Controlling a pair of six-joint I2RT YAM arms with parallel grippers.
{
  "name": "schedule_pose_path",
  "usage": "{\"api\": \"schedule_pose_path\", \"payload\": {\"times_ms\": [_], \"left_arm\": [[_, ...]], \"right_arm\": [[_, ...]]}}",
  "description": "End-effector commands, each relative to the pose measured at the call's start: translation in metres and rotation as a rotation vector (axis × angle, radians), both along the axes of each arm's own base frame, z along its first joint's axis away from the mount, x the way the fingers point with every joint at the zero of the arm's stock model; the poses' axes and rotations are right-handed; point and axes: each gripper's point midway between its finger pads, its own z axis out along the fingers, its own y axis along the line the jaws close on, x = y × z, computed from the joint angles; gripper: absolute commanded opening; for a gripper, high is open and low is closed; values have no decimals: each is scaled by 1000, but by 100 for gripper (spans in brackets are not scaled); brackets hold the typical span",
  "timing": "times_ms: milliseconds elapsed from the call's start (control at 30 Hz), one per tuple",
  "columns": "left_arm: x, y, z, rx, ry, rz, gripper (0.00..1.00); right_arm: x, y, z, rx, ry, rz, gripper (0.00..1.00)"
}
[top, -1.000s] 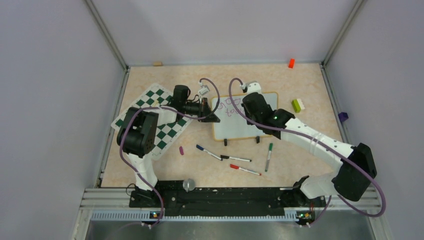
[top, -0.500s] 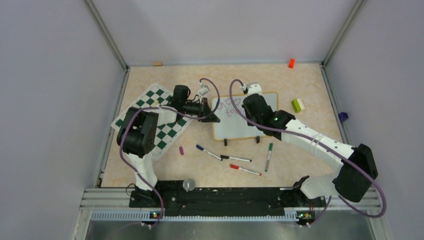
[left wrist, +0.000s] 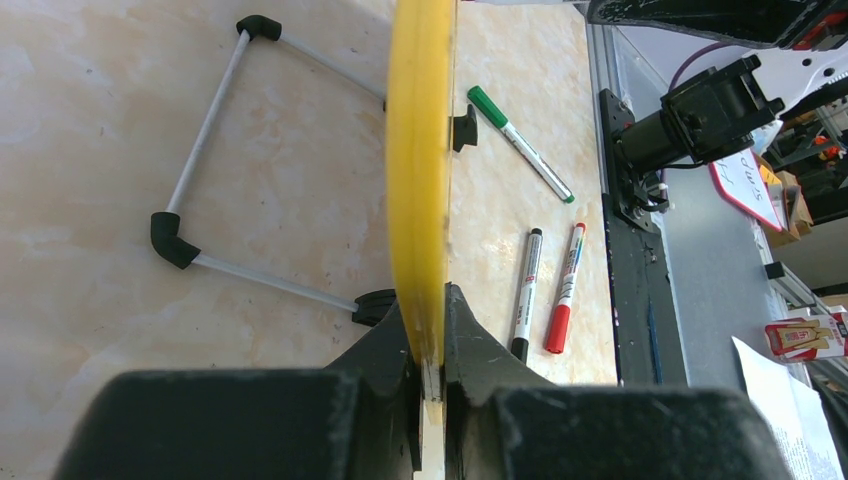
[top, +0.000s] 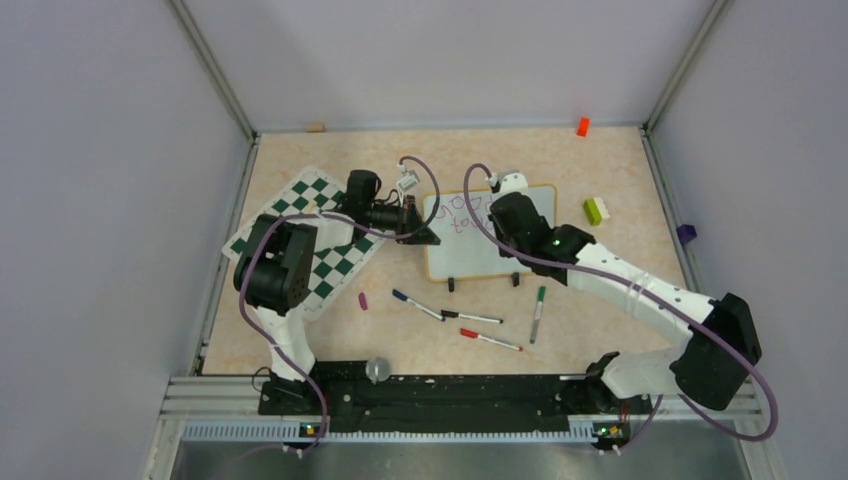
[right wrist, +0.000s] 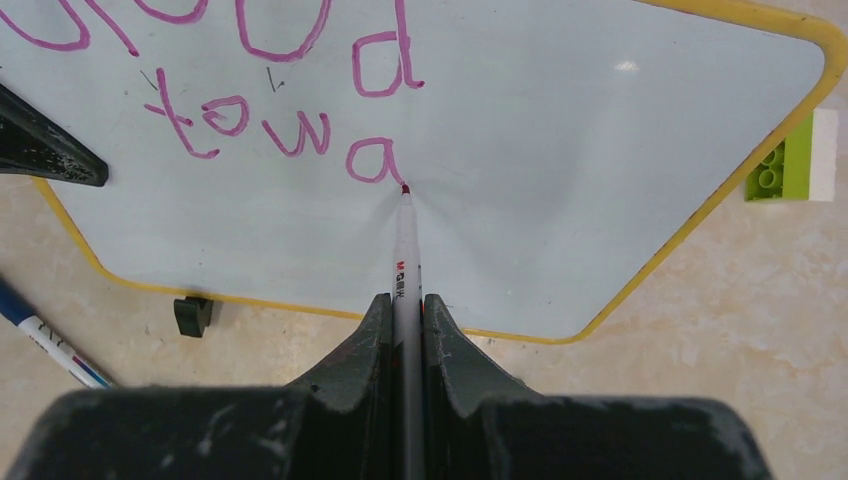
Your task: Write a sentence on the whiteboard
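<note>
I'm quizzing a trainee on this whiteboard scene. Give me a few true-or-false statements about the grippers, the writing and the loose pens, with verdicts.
1. The right gripper holds a marker with its tip on the whiteboard. True.
2. The left gripper hangs open over the chessboard mat. False: it is shut on the whiteboard's yellow edge.
3. The sentence so far ends in "towa". True.
4. The writing is green. False: it is purple.
5. A green marker lies unheld. True.
</note>
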Motion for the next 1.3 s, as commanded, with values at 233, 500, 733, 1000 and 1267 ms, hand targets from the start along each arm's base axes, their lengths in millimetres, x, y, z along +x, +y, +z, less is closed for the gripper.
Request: {"api": "schedule_pose_path", "payload": {"times_ms": [233, 500, 733, 1000, 1267], "left_arm": [[-3, -4, -11, 35, -22, -10, 0], [-1, -5, -12, 39, -16, -7, 0], [-1, -4, -12, 40, -15, -6, 0], [-1, -5, -13, 38, -14, -10, 0], [-2, -5, -13, 39, -15, -10, 0]], "right_arm": [[-4, -7, 54, 125, -117, 4, 0], [-1, -8, 52, 158, -170, -1, 0], [2, -5, 49, 156, -166, 7, 0], [8, -2, 42, 131, -149, -3, 0], [8, 0, 34, 118, -130, -3, 0]]}}
